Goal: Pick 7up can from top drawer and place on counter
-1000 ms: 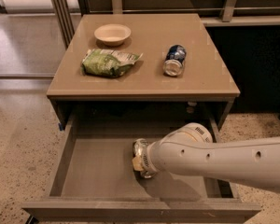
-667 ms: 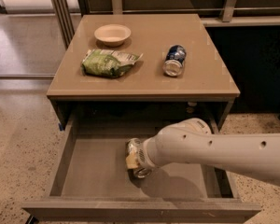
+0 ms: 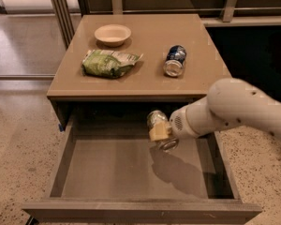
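The 7up can (image 3: pixel 157 121), silver-white with shiny ends, is held in my gripper (image 3: pixel 161 131) above the open top drawer (image 3: pixel 131 172), near its back right part. The can is tilted and lifted off the drawer bottom; its shadow falls on the floor of the drawer below. My white arm (image 3: pixel 239 109) reaches in from the right. The tan counter (image 3: pixel 145 76) lies just behind and above the can.
On the counter lie a dark blue can (image 3: pixel 174 60) on its side, a green snack bag (image 3: pixel 108 63) and a beige bowl (image 3: pixel 112 34). A dark cabinet stands at the right and metal rails at the back.
The gripper has risen with the can from the drawer bottom and moved up and right toward the counter edge. The arm has swung to the right.
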Controlling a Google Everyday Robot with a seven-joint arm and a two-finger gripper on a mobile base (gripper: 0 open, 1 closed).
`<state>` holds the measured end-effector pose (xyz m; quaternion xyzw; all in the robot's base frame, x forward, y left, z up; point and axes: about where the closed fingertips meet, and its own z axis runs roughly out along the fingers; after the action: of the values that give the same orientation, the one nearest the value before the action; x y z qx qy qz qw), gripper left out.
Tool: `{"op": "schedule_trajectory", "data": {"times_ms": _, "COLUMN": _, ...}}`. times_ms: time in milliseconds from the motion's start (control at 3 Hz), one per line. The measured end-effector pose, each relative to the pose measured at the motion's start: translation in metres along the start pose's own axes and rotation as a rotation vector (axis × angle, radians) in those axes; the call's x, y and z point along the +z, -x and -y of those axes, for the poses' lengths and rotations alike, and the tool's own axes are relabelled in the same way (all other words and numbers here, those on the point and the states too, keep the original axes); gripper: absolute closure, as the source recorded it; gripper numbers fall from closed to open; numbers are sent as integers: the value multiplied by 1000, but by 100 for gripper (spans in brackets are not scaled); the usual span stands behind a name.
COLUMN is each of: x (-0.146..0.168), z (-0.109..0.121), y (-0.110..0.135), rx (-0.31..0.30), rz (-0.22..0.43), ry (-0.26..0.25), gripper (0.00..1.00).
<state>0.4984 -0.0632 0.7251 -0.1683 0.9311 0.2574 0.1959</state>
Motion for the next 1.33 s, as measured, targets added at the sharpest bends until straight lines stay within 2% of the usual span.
{"op": "schedule_trajectory", "data": {"times_ms": 333, "x": -64, "z": 18, "y": 29, "rx": -126, "rz": 34, "ry": 15, "gripper": 100}}
{"op": "schedule_trajectory", "data": {"times_ms": 667, "x": -89, "z": 10, "y": 56, "rx": -233, "rz": 73, "ry": 14, "gripper": 100}}
{"op": "schedule_trajectory", "data": {"times_ms": 1000, "x": -89, "z": 10, "y": 56, "rx": -233, "rz": 73, "ry": 13, "gripper": 100}}
{"op": "schedule_trajectory", "data": {"times_ms": 1333, "x": -115, "z": 6, "y": 71, "rx": -261, "rz": 122, "ry": -29, "gripper": 100}}
